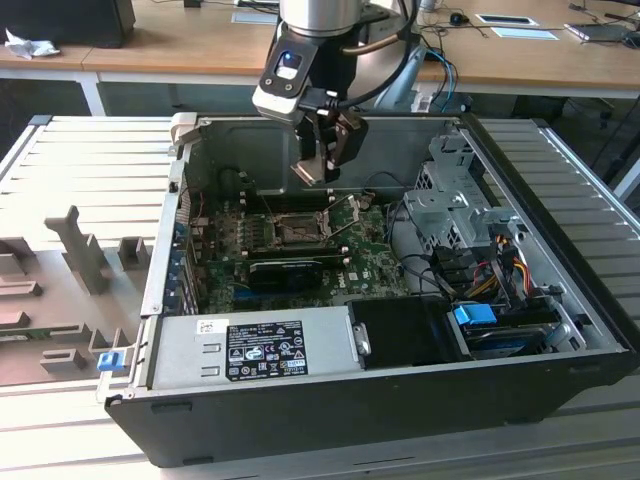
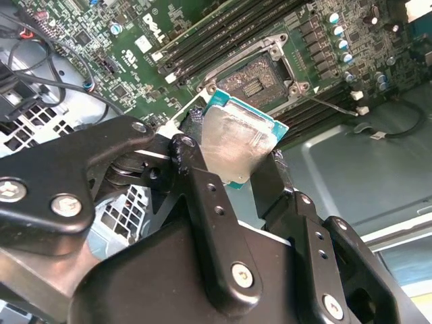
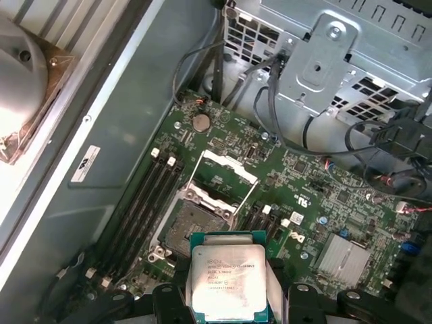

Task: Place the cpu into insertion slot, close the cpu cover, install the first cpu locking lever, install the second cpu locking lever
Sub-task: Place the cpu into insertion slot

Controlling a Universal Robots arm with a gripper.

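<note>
While claw [image 1: 325,165] hangs upper centre of exterior view, clenched on cpu [image 3: 228,280], insertion slot [image 1: 297,232] lies uncovered below it, mid-frame, on motherboard [image 1: 375,262].

Small dark print in several lines on the cpu [image 3: 228,280] face, first wrist view; too fine to read. White logo mark [image 3: 304,200] on the motherboard [image 3: 307,172] near the insertion slot [image 3: 192,226], w/ tiny white part markings around. One sticker [image 3: 86,164] on the case wall [image 3: 121,128], off to one side of slot: unreadable. PSU label [image 1: 265,350], well apart from slot: blk/white panels, txt illegible.
</note>
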